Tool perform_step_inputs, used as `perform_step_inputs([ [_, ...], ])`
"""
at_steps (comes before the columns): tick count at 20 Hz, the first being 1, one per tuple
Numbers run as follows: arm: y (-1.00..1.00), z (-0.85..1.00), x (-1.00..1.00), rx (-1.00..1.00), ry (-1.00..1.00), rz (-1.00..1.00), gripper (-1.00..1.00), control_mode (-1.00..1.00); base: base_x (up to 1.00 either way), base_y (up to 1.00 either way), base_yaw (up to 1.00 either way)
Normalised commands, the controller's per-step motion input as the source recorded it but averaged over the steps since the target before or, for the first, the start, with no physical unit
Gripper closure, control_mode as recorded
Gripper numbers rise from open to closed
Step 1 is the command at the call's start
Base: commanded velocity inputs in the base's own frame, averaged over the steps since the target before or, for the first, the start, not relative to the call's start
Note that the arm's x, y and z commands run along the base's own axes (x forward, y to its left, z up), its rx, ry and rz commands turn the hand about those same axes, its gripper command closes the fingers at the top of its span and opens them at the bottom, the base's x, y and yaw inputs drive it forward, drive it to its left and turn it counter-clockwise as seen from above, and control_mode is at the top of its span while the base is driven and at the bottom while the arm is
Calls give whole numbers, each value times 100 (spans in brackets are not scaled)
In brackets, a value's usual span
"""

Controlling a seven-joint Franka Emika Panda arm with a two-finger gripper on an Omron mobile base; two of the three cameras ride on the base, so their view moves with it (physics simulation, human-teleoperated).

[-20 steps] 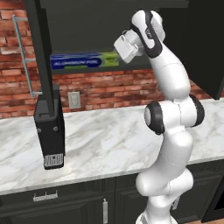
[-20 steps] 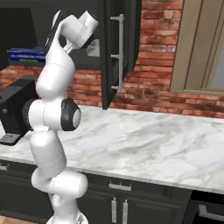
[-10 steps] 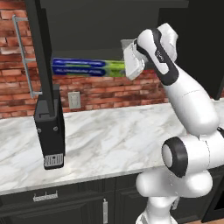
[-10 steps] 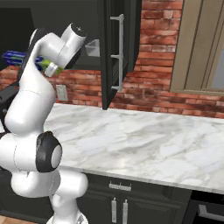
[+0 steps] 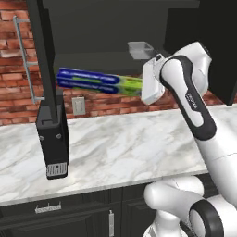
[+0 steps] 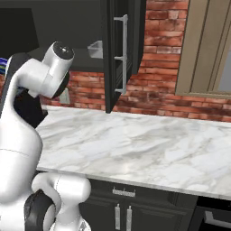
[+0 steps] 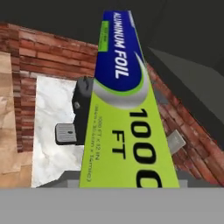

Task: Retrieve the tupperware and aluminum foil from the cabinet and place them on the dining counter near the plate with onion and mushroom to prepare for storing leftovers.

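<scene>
foil box (image 7: 124, 109) blue top, lime-green near end, runs up the middle | black appliance (image 7: 81, 116) on marble tabletop (image 7: 52, 131) behind | brick wall (image 7: 35, 54)

Left base view: the aluminum foil (image 5: 95, 82) lies level in the air, below and in front of the cabinet (image 5: 106, 34) shelf and above the marble worktop (image 5: 115, 148). Its right end sits at the gripper (image 5: 149, 83); the rest runs out to the left. The tupperware (image 5: 140, 49) rests on the shelf, above and behind the foil's right end. The open cabinet door hangs to the left, with a dark appliance (image 5: 53, 141) standing on the worktop under it. A wall socket (image 5: 78, 105) sits on the brick wall behind, below the foil
</scene>
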Motion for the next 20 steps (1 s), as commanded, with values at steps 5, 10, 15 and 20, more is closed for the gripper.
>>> perform_step_inputs([
  [5, -61, 0, -100, -3, 27, -11, 100, -100, 0, 0, 0],
  [10, -38, -15, -93, -17, 40, -13, 100, -100, 0, 0, 0],
  [15, -2, -43, -42, -30, 51, -15, 100, -100, 0, 0, 0],
  [20, -1, -9, 0, -17, 27, -15, 100, -100, 0, 0, 0],
])
